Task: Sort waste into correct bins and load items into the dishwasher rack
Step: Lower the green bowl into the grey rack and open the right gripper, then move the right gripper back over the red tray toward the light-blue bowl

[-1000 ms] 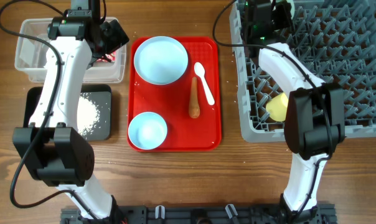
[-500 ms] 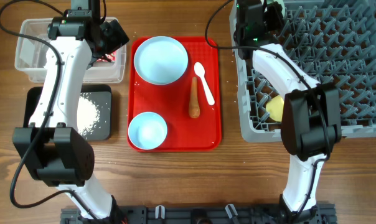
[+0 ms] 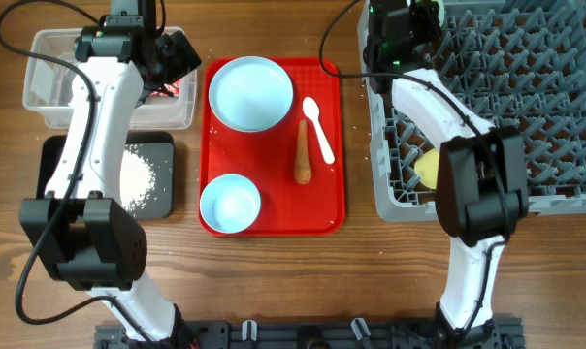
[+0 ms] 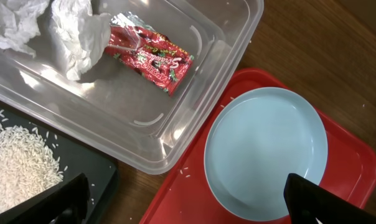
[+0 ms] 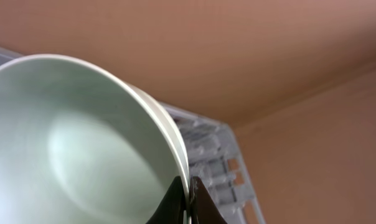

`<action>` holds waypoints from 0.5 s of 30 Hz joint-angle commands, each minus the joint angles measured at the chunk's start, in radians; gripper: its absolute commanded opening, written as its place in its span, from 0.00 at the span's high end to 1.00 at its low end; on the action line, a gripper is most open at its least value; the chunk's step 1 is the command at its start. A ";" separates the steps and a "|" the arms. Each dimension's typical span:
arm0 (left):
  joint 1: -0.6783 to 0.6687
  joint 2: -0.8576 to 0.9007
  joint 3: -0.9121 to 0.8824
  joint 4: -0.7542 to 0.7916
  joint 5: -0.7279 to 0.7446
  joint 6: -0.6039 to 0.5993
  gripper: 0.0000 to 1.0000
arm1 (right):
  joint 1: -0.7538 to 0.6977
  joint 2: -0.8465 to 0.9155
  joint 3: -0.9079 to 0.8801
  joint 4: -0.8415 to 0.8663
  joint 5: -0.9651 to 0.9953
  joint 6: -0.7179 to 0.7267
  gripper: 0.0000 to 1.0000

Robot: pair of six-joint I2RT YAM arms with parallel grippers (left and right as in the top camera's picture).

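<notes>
My left gripper hangs open over the right end of the clear tub, holding nothing. In the tub lie crumpled white tissue and the red snack wrapper. Loose rice covers the black tray. The light blue plate, a light blue bowl, the white spoon and the carrot rest on the red tray. My right gripper is shut on the rim of the pale green bowl, above the far left corner of the dishwasher rack. A yellow cup sits inside the rack.
The flat red tray lies between the two bins and the rack. A few stray rice grains dot the tray edge by the tub. The right arm stretches along the rack's left side.
The right gripper, still holding the pale green bowl, has shifted slightly left along the rack's far edge. The left arm has stayed still.
</notes>
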 commanded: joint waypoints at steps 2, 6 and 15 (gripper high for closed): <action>0.002 0.000 -0.005 0.000 -0.006 -0.013 0.00 | -0.005 0.096 0.008 0.122 0.103 -0.180 0.96; 0.002 0.000 -0.005 0.000 -0.006 -0.013 0.00 | -0.002 0.108 0.008 0.161 0.125 -0.213 0.96; 0.002 0.000 -0.005 0.000 -0.007 -0.013 0.00 | 0.068 0.108 0.008 0.143 0.141 -0.219 0.74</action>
